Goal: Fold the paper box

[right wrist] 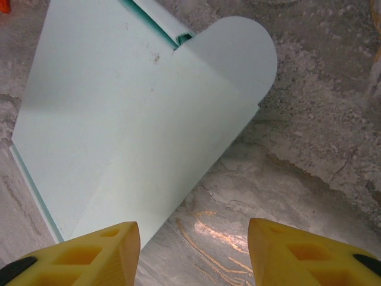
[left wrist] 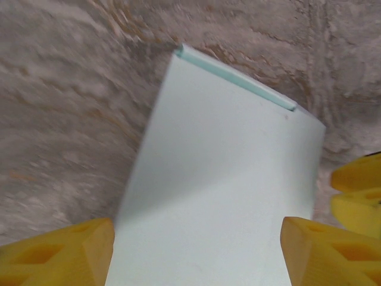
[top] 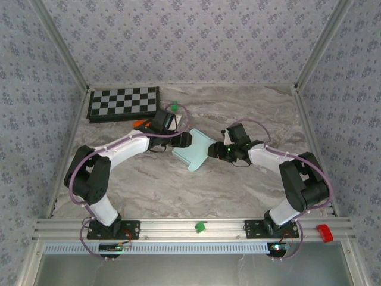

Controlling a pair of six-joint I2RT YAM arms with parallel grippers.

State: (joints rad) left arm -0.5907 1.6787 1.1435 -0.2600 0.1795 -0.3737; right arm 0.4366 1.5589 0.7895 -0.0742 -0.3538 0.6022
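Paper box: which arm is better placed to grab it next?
Left, probably. The paper box fills the gap of the open left gripper; the right gripper is only at the box's edge.

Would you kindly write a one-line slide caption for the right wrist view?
Open right gripper hovering by the pale-blue paper box, with its rounded flap, on the marbled table.

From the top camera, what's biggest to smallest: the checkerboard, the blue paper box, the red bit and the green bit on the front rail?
1. checkerboard, largest.
2. paper box.
3. red piece, then green piece; the red one is clearly bigger.
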